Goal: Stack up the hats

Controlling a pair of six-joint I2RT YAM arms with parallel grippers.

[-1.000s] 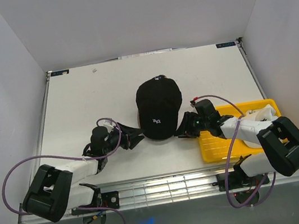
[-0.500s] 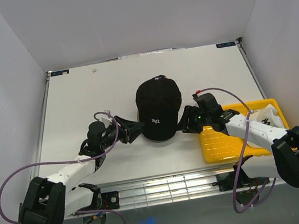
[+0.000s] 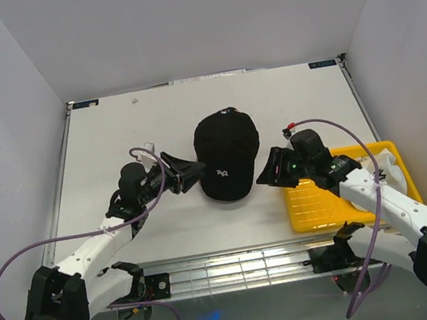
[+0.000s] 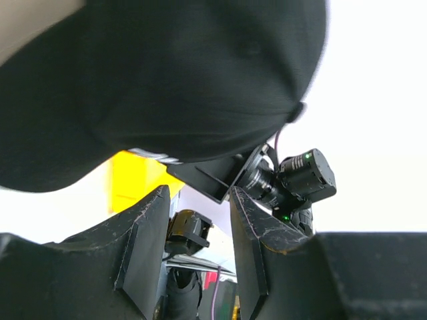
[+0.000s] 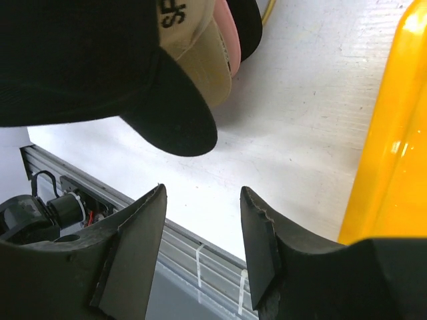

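The black cap (image 3: 228,151) sits at the table's middle, brim toward me, on top of a tan cap (image 5: 205,61) and a pink cap (image 5: 231,41) whose edges show under it in the right wrist view. White fabric, probably the white cap (image 3: 388,168), lies in the yellow tray, partly hidden by my right arm. My left gripper (image 3: 190,173) is open and empty just left of the black brim, which fills the top of the left wrist view (image 4: 173,80). My right gripper (image 3: 269,171) is open and empty just right of the brim.
The yellow tray (image 3: 319,210) stands at the front right; its wall is close to my right fingers (image 5: 400,133). The metal rail of the table's front edge (image 3: 230,267) runs below both grippers. My right wrist camera (image 4: 303,177) shows beyond my left fingers.
Both arms have risen, with the grippers still beside the black cap's brim. The cap stack has not moved.
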